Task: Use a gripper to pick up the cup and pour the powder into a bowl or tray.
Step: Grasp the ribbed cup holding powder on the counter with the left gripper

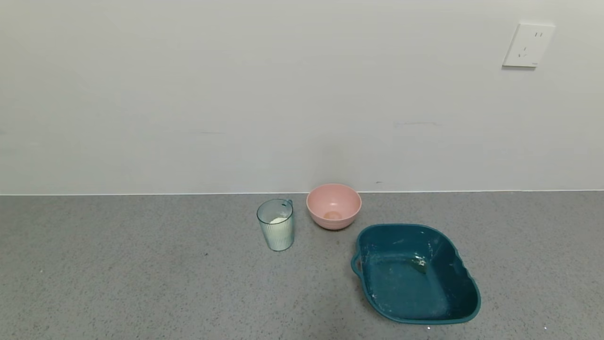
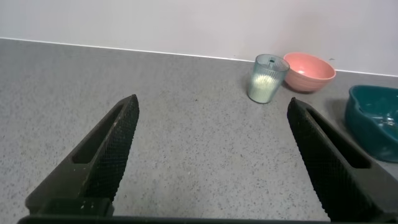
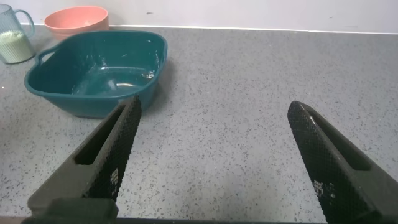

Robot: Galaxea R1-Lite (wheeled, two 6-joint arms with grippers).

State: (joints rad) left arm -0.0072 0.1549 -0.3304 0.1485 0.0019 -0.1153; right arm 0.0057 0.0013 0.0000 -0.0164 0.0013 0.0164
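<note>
Fingers of the left gripper spread wide apart, nothing between them; they hang over bare grey counter, well short of the cup. Right gripper likewise, fingers wide apart and empty, over the counter near the teal tray but apart from it. Neither gripper shows in the head view.

Landmark: the cup. It stands upright on the counter, ribbed, pale blue-green, its small handle on the side toward the pink bowl. White powder sits inside it, heaped a little.

Pink bowl just beside the cup, on the robot's right of it and slightly nearer the wall, not touching. A pale spot lies at its bottom; cannot tell what it is.

Teal tray farther to the robot's right of the cup and nearer the robot, past the pink bowl. White dusty traces on its floor. Its small handle faces back toward the cup's side.

Wall socket high on the wall, well away to the robot's right of the cup.
</note>
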